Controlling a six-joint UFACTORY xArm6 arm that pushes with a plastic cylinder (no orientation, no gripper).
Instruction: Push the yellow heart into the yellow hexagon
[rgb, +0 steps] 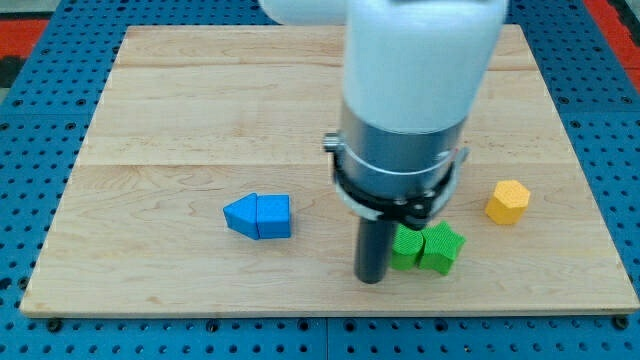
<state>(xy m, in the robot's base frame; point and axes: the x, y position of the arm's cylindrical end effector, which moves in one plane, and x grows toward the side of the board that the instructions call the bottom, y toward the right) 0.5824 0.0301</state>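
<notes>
The yellow hexagon (507, 201) sits at the view's right on the wooden board (180, 120). The yellow heart does not show; the arm's white and grey body may hide it. My tip (371, 279) rests on the board near the view's bottom, just left of two green blocks (428, 247) that touch each other. The tip is well left of and below the yellow hexagon.
Two blue blocks (259, 216), pressed together, lie left of the tip. The arm's wide body (410, 100) covers the board's middle and top. A blue pegboard (30, 150) surrounds the board.
</notes>
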